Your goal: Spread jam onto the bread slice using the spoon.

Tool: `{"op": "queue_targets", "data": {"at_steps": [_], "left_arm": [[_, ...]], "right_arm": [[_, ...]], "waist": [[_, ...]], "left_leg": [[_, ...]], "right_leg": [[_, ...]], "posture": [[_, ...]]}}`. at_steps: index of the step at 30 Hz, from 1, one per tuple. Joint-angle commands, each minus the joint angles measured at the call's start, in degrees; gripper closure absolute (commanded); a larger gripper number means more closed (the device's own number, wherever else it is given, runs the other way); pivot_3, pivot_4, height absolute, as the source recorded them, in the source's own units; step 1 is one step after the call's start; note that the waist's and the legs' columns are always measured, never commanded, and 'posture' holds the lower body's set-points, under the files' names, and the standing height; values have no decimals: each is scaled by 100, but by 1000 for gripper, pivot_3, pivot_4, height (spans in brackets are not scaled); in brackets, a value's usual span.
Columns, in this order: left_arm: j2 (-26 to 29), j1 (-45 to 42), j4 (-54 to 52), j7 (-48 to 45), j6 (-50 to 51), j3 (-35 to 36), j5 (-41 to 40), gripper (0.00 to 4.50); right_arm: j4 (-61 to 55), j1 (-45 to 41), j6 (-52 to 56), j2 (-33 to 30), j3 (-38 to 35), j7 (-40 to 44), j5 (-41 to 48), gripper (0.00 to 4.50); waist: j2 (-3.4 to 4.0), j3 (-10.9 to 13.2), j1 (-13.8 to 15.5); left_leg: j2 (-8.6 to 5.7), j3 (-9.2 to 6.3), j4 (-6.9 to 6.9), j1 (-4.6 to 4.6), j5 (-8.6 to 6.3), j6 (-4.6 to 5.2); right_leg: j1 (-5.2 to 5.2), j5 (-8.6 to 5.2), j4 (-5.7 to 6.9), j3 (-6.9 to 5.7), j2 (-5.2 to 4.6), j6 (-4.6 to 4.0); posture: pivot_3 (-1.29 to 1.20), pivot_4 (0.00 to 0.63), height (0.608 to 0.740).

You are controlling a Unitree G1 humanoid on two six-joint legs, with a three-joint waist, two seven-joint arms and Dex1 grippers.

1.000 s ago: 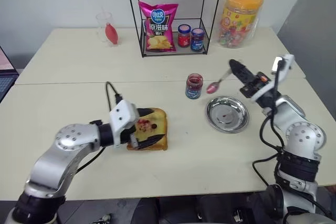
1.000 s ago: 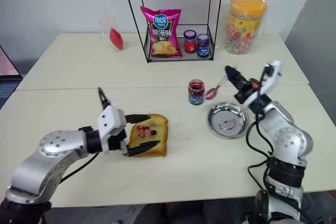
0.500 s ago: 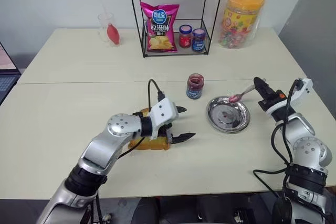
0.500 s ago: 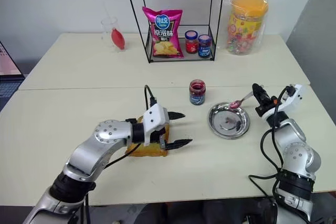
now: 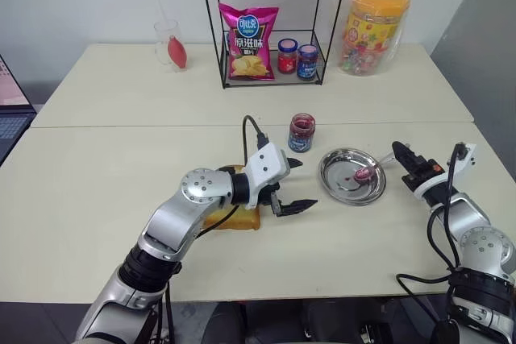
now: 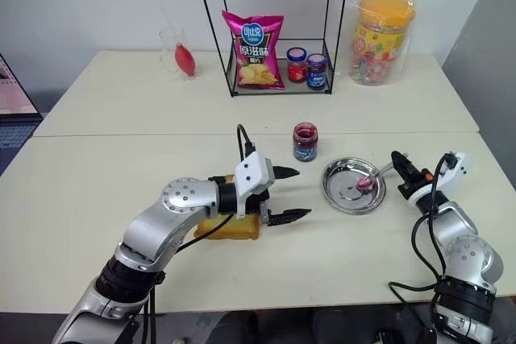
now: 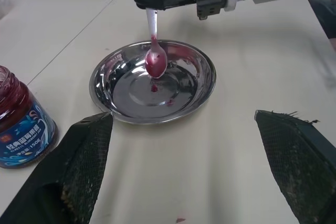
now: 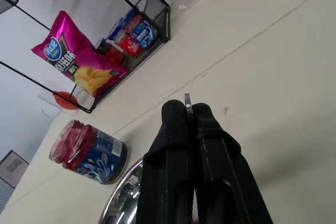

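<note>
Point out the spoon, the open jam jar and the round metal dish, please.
spoon (image 7: 156,65): left wrist view, on its red-stained bowl.
jam jar (image 5: 301,138): left eye view, on the blue label.
metal dish (image 7: 202,85): left wrist view, on a bare stretch of its rim.
</note>
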Motion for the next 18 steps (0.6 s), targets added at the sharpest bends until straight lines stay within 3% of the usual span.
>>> {"op": "queue_targets", "data": {"at_steps": [1,3,6,18], "left_arm": [[-39,-111,-264,-82,-6,-37,-77,0],[-46,-120,-281,-100,16,-38,-82,0],[-44,-117,-293,-114,33,-36,-85,0],[5,-82,-363,-98,106,51,-110,0]], "right_arm": [[56,-20,-146,-79,22,107,-47,4472],[145,-38,-176,-82,65,143,-81,4472],[222,-22,-198,-105,121,132,-144,3919],[240,68,-714,-166,344,195,-774,1169]], "waist": [[0,0,5],[0,0,9],[0,0,13],[0,0,40]], "left_leg": [[0,0,0,0,0,0],[0,0,1,1,0,0],[0,0,1,3,0,0],[0,-1,2,3,0,0]], "right_leg": [[1,0,0,-1,0,0],[1,0,0,-1,0,0],[3,0,0,-1,0,0],[4,0,0,-1,0,0]], "posture": [[0,150,740],[0,150,740],[0,150,740],[0,150,740]]}}
